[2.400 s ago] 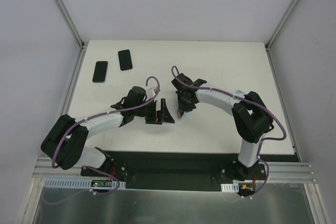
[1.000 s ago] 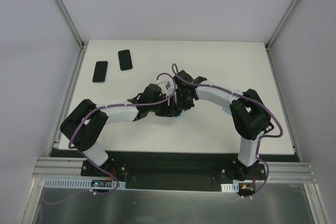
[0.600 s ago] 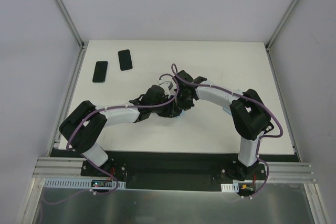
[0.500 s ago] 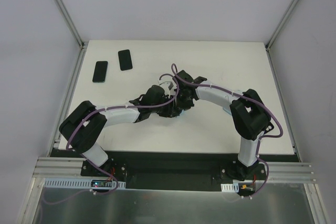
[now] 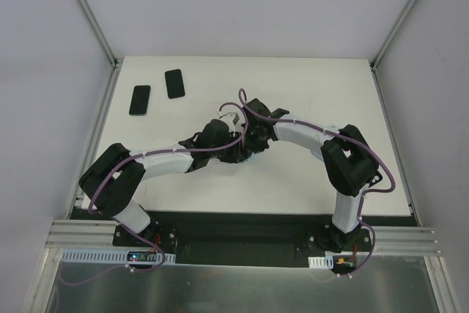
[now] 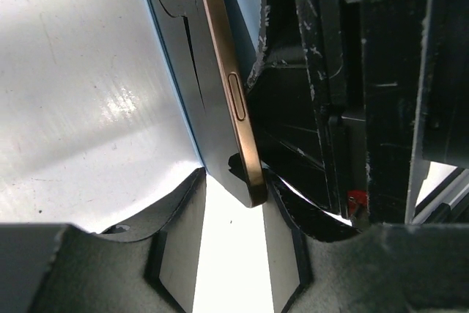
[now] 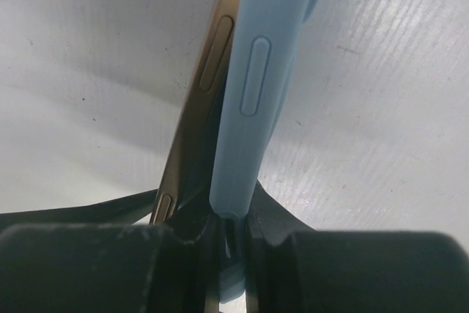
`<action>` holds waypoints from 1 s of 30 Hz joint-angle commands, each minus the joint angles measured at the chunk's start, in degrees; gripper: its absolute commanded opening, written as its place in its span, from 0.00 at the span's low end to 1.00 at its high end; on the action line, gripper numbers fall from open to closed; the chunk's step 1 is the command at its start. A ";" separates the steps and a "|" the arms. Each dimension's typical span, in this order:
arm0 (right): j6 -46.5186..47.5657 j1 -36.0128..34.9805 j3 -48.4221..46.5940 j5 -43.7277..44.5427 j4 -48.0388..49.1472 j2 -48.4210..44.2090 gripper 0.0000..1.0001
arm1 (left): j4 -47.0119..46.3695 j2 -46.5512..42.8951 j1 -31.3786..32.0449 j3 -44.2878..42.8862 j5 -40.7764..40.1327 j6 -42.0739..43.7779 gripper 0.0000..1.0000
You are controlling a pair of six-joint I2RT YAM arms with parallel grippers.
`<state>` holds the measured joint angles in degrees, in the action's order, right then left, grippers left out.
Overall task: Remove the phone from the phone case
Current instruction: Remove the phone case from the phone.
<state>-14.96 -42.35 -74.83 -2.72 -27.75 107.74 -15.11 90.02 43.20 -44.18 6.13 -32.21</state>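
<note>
1. My right hand (image 7: 229, 218) is pinched tight on one end of the light blue rubbery phone case (image 7: 253, 86), which stands on edge over the middle of the white bench (image 5: 308, 93).
2. The gold-rimmed, dark-faced phone (image 6: 236, 108) leans partway out of that case. The two spread apart near my right hand.
3. My left hand (image 6: 234, 185) is closing on the phone's corner.
4. A dark flat phone (image 5: 140, 100) and a second dark phone (image 5: 174, 83) lie far left, well apart from both hands.
</note>
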 commanded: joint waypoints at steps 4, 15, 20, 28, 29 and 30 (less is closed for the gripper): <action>1.07 -2.48 3.02 -8.35 2.17 3.88 0.02 | -2.20 -3.09 -1.01 0.59 -10.26 0.48 0.30; 2.13 -2.56 5.47 -8.71 1.91 2.30 0.01 | -1.68 -1.95 -1.01 0.15 -9.03 0.83 0.00; 4.76 -2.56 8.73 -7.83 0.59 -1.56 0.01 | 1.40 -4.49 -1.10 -0.55 -9.21 2.50 0.00; 9.33 -2.56 14.27 -8.09 -2.48 -7.98 0.01 | 7.46 -10.03 -1.28 -3.18 -8.59 5.83 0.00; 10.29 -2.56 14.97 -8.26 -2.92 -9.21 0.01 | 8.77 -11.17 -1.54 -3.45 -8.50 6.19 0.00; 10.74 -2.56 15.41 -8.70 -3.45 -9.83 0.01 | 9.31 -11.70 -1.54 -3.71 -8.33 6.45 0.00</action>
<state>-11.27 -42.92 -63.83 -5.37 -16.78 100.95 -4.86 83.13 43.40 -43.83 2.15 -27.35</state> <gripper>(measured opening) 0.136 0.065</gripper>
